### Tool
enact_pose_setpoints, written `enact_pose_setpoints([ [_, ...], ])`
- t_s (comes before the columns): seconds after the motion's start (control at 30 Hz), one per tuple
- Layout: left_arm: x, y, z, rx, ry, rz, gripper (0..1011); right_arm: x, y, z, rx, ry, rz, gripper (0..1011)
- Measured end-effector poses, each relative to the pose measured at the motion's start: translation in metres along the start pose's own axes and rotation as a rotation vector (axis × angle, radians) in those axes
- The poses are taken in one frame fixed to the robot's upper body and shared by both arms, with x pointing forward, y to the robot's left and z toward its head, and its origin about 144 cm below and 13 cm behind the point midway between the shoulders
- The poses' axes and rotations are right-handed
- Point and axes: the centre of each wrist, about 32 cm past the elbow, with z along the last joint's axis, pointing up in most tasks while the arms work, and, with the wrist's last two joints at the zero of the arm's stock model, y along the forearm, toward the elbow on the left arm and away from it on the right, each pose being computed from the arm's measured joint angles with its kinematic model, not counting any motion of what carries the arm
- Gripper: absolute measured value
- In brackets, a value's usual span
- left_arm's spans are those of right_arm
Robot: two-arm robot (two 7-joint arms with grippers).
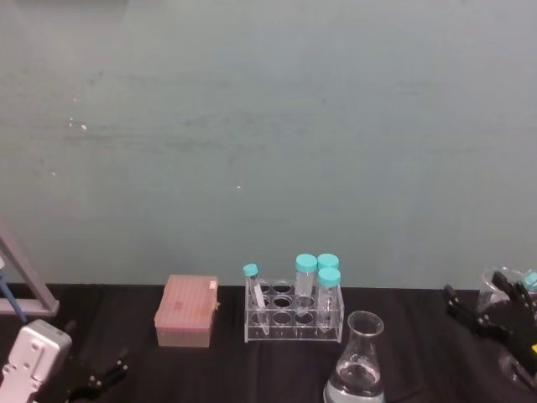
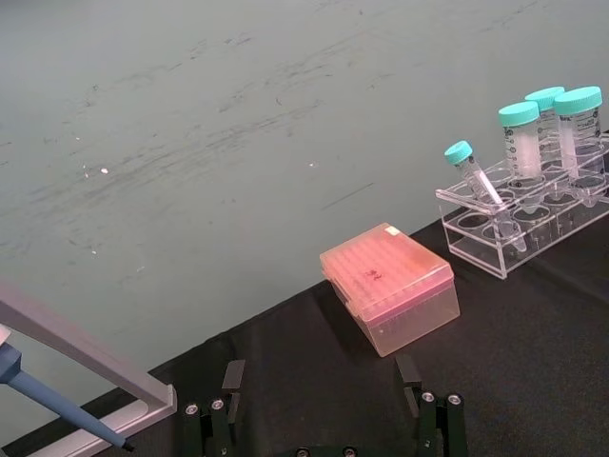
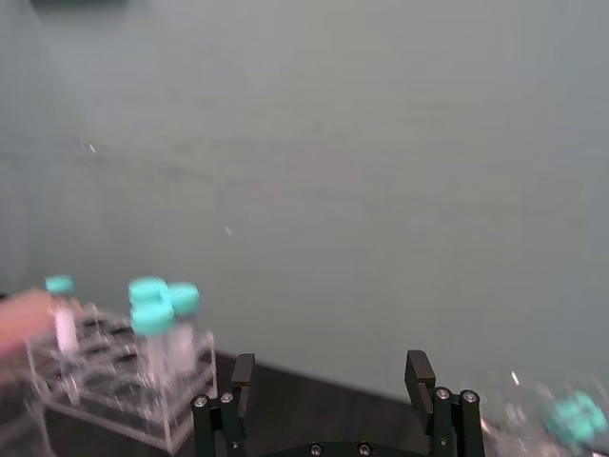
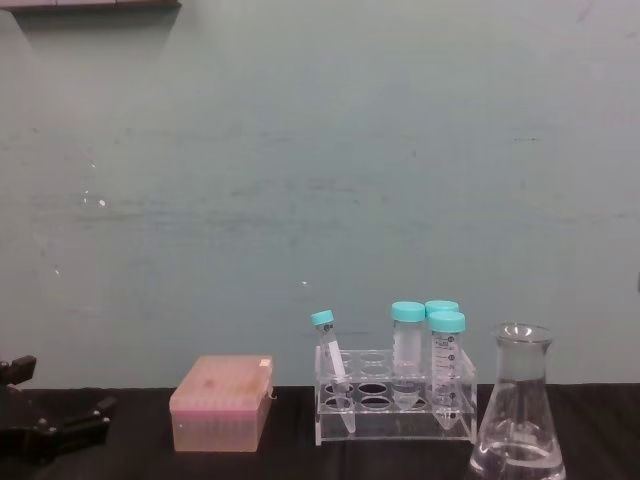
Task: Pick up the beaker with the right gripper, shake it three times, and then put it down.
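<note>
The beaker (image 1: pixel 360 363) is a clear glass conical flask with a little clear liquid. It stands upright on the black table near the front, just right of the tube rack, and rises above the rack in the chest view (image 4: pixel 517 408). My right gripper (image 1: pixel 477 295) hovers to the beaker's right, well apart from it. In the right wrist view this gripper (image 3: pixel 330 371) is open with nothing between its fingers. My left gripper (image 1: pixel 105 374) rests low at the front left, open and empty (image 2: pixel 322 376).
A clear rack (image 1: pixel 294 312) holds several teal-capped tubes behind the beaker. A pink tip box (image 1: pixel 186 311) sits left of the rack. A pipette stand (image 1: pixel 25 285) is at the far left. Clear teal-capped containers (image 1: pixel 510 281) stand at the right edge, behind my right gripper.
</note>
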Motion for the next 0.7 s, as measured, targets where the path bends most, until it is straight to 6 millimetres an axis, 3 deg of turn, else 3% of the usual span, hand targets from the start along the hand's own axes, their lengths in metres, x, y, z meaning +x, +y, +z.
enact_pose_setpoints([
  [0.2,0.0000,0.0000,0.0000,0.000,0.000,0.000,1000,0.0017,-0.0116,-0.0111,-0.064,0.017,-0.014,1000],
  [0.7,0.0000,0.0000,0.0000,0.000,0.000,0.000,1000,0.0021,-0.0124,-0.0122,-0.070,0.038,-0.002,1000],
])
